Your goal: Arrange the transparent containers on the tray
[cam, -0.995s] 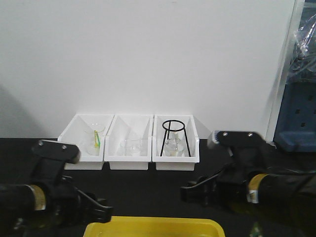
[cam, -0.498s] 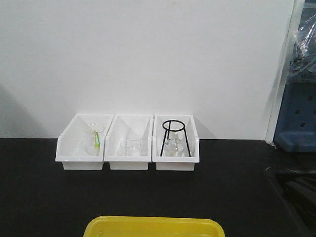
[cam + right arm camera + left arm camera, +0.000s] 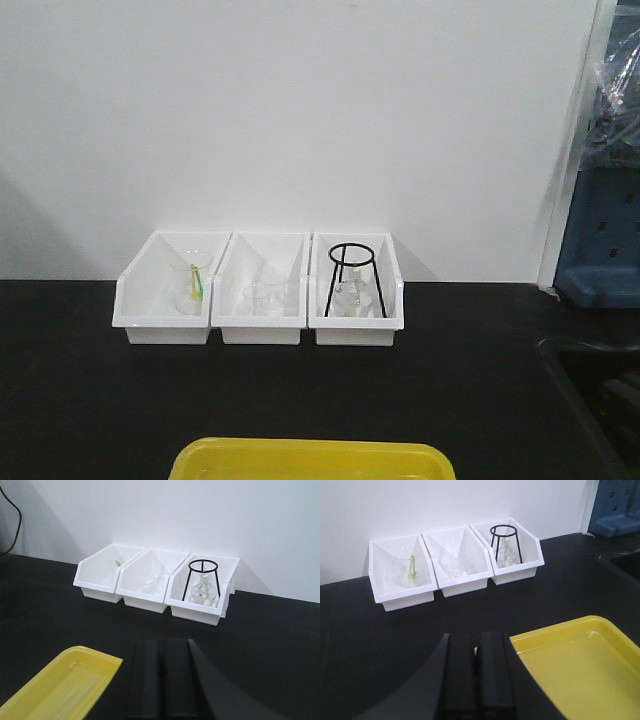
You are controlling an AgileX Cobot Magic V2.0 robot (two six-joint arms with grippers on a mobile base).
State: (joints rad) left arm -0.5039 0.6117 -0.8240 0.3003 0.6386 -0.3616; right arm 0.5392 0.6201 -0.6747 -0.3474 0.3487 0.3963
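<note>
Both arms have pulled out of the front view; left gripper [image 3: 476, 652] and right gripper [image 3: 161, 655] pressed together, empty; tubes [image 3: 75, 697] lie in tray [image 3: 600, 630] at tabletop's near edge — I judge arranging done.

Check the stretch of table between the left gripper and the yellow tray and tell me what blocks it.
Nothing visible does. In the left wrist view the left gripper, jaws closed together, appears beside the far left corner of the tray, with only bare black table around it. The three white bins stand far back against the wall.
</note>
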